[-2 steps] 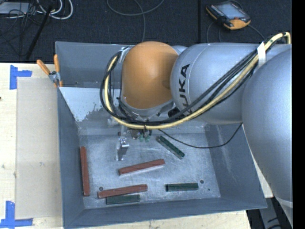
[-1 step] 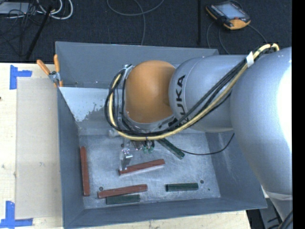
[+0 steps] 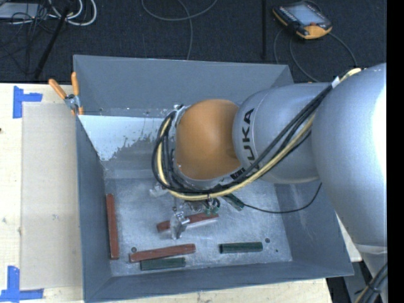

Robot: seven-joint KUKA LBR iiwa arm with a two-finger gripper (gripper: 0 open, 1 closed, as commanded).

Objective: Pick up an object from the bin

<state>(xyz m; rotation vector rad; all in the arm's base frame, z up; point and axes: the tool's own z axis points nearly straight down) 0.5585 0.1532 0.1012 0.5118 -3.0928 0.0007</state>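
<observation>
1. Dark flooring [image 3: 208, 36] is showing beyond the far wall of a grey metal bin [image 3: 189, 81].
2. A silver arm [image 3: 353, 156] is reaching in from the right. Its orange wrist cover [image 3: 205, 137] is hanging over the middle of the bin floor, with yellow and black cables [image 3: 165, 160] looping around it.
3. Below the cover, the gripper [image 3: 180, 225] is pointing down at a short reddish-brown stick [image 3: 203, 219]. This stick is lying near the centre of the floor, slightly tilted, and the gripper's metal tip is overlapping its left part.
4. Whether the tool is spread, pressed together or pinching the stick cannot be told from this angle.
5. A long reddish-brown stick [image 3: 112, 226] is lying front to back along the left side.
6. Another reddish-brown stick [image 3: 162, 252] is lying across the front, with a dark green stick [image 3: 163, 264] just beside it.
7. A second dark green stick [image 3: 240, 247] is lying at the front right, apart from the others.
</observation>
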